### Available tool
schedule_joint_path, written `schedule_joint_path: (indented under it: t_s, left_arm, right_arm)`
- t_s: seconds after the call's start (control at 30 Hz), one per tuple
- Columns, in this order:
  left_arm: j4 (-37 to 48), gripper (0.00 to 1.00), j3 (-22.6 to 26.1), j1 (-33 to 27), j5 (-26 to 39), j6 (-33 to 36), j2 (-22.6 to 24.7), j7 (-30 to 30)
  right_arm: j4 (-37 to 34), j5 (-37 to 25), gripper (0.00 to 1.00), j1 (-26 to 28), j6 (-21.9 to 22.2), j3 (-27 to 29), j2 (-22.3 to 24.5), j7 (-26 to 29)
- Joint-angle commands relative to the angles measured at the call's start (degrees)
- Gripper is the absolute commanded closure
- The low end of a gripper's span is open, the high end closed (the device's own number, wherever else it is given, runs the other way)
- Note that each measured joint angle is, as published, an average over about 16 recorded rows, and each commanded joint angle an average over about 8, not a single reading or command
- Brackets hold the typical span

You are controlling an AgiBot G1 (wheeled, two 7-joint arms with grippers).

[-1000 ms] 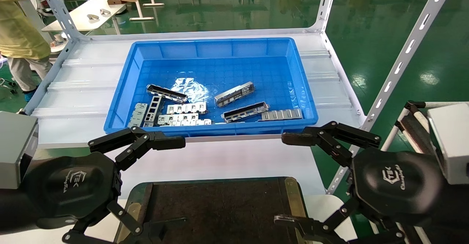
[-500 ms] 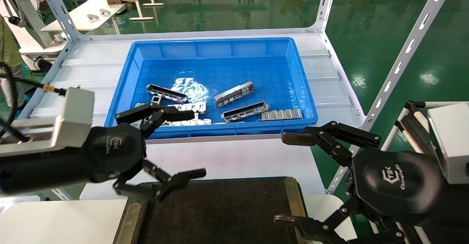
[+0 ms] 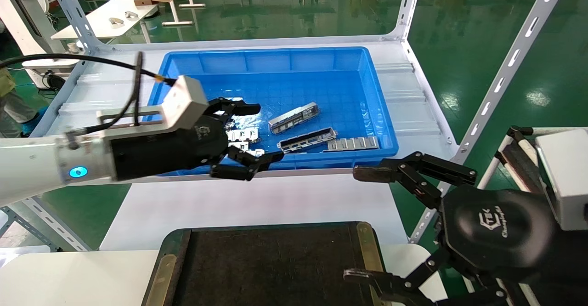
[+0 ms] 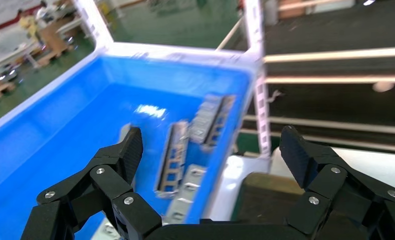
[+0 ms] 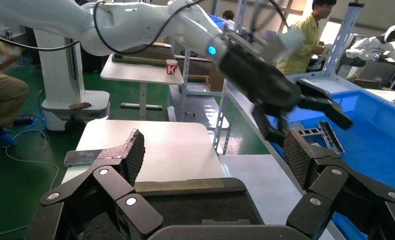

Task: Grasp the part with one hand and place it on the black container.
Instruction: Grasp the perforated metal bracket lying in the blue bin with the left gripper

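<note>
The part [image 3: 294,117], a slim light-silver channel bar, lies slanted in the middle of the blue bin [image 3: 275,58]. My left gripper [image 3: 261,133] is open and empty. It hovers over the bin's front left, just left of the part, and hides the plates under it. In the left wrist view its fingers [image 4: 211,145] frame blurred metal bars; I cannot tell which is the part. The black container [image 3: 266,269] lies in front of me. My right gripper [image 3: 360,225] is open and empty beside the container's right edge [image 5: 213,150]. The right wrist view shows the left gripper [image 5: 313,131] farther off.
A darker grey channel bar [image 3: 308,140] and a flat silver plate [image 3: 353,144] lie near the bin's front wall. More plates [image 3: 241,135] lie by the left gripper. White shelf posts [image 3: 505,71] stand at the right. A white table [image 5: 150,145] lies left of the container.
My left arm has sunk a little and swung forward and right, from beside the black container to over the bin's front left. The right arm has not moved.
</note>
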Motion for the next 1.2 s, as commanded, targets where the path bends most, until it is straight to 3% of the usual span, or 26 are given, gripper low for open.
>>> schedule_joint_path:
  t_s: [0.03, 0.47, 0.8, 0.83, 0.9, 0.97, 1.1, 1.17, 1.2]
  left_arm:
    - [2.8, 0.00, 0.9, -1.4, 1.9, -1.6, 2.0, 0.7]
    - [25.3, 0.00, 3.7, -10.2, 9.1, -14.7, 15.9, 7.2]
    - [37.2, 0.00, 4.3, -13.7, 9.8, -21.3, 22.0, 12.1]
    - [37.7, 0.01, 4.5, -13.8, 9.7, -21.9, 22.3, 12.2]
    - [38.2, 0.18, 4.9, -13.7, 9.4, -23.0, 22.6, 12.1]
    - [38.4, 0.43, 5.4, -13.6, 9.1, -24.1, 22.8, 11.7]
    - [37.7, 0.92, 6.6, -13.2, 8.2, -25.7, 22.9, 10.5]
    - [37.2, 1.00, 7.4, -13.0, 7.8, -26.2, 22.9, 9.8]
    - [36.9, 1.00, 7.8, -12.9, 7.6, -26.4, 23.0, 9.5]
  right_arm:
    - [0.0, 0.0, 0.00, 0.0, 0.0, 0.0, 0.0, 0.0]
    - [0.0, 0.0, 0.00, 0.0, 0.0, 0.0, 0.0, 0.0]
    - [0.0, 0.0, 0.00, 0.0, 0.0, 0.0, 0.0, 0.0]
    - [0.0, 0.0, 0.00, 0.0, 0.0, 0.0, 0.0, 0.0]
    - [0.0, 0.0, 0.01, 0.0, 0.0, 0.0, 0.0, 0.0]
    - [0.0, 0.0, 0.17, 0.0, 0.0, 0.0, 0.0, 0.0]
    - [0.0, 0.0, 0.67, 0.0, 0.0, 0.0, 0.0, 0.0]
    - [0.0, 0.0, 0.91, 0.0, 0.0, 0.0, 0.0, 0.0]
    - [0.0, 0.0, 0.97, 0.0, 0.0, 0.0, 0.0, 0.0]
